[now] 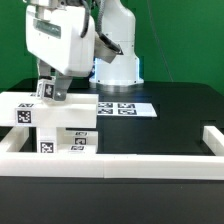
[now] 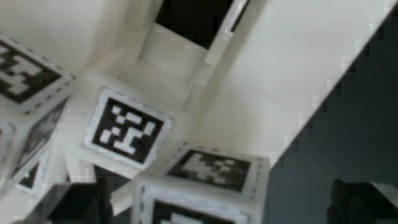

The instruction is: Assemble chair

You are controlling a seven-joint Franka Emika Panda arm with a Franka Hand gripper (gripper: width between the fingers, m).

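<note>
- The gripper hangs low over the chair, right at its top edge; its jaws are apart.
- The tagged white chair parts stand at the exterior view's left, beside the marker board.

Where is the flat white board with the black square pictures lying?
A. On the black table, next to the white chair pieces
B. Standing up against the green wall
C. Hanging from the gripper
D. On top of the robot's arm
A: in the exterior view the marker board lies flat on the black table, just to the exterior view's right of the chair parts.
</note>
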